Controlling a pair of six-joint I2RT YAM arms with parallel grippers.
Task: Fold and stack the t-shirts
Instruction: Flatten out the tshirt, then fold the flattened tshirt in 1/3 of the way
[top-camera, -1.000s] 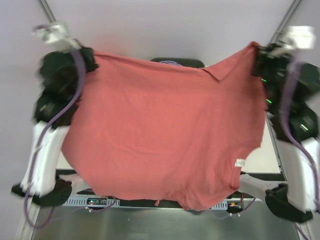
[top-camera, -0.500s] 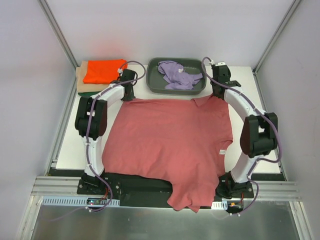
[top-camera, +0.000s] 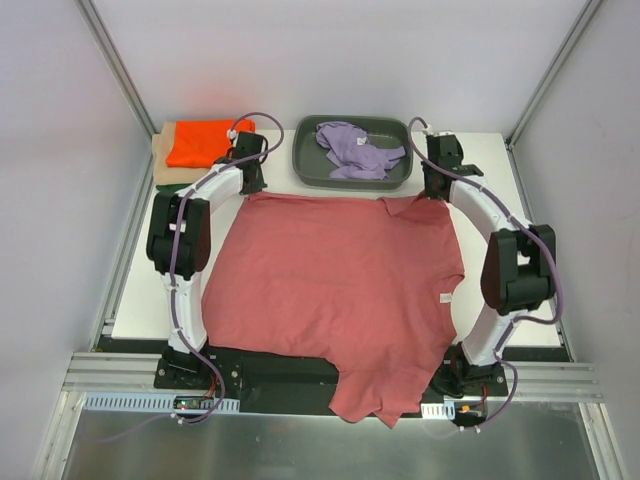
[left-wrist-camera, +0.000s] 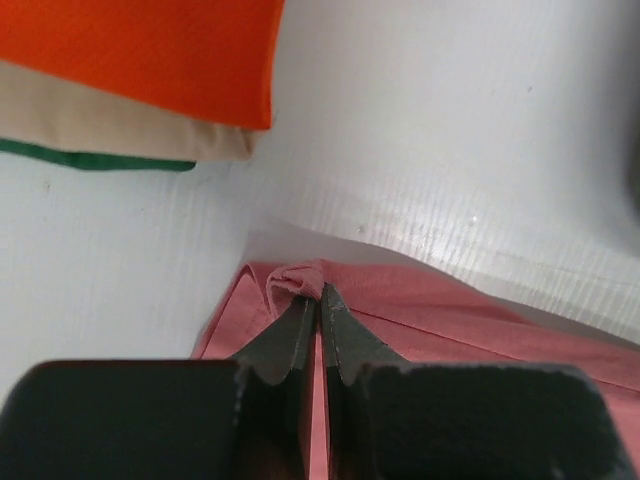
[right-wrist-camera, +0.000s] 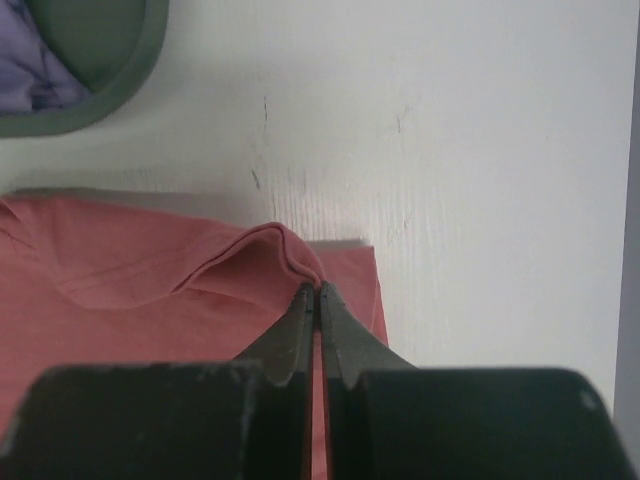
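Observation:
A dusty rose-red t-shirt (top-camera: 340, 290) lies spread on the white table, its near end hanging over the front edge. My left gripper (top-camera: 250, 185) is shut on its far left corner (left-wrist-camera: 300, 282). My right gripper (top-camera: 434, 190) is shut on its far right corner (right-wrist-camera: 285, 250). A lavender t-shirt (top-camera: 355, 148) lies crumpled in the dark grey tray (top-camera: 305, 170). A folded stack sits at the far left: orange t-shirt (top-camera: 205, 142) on top, tan (left-wrist-camera: 110, 125) beneath, dark green (left-wrist-camera: 90, 158) at the bottom.
The tray stands at the back centre, just beyond the shirt's far edge. Metal frame posts rise at the back corners. The black base rail (top-camera: 270, 370) runs along the near edge under the hanging cloth.
One second ago both grippers held the shirt up high, stretched in front of the camera. Since then they lowered it flat onto the table.

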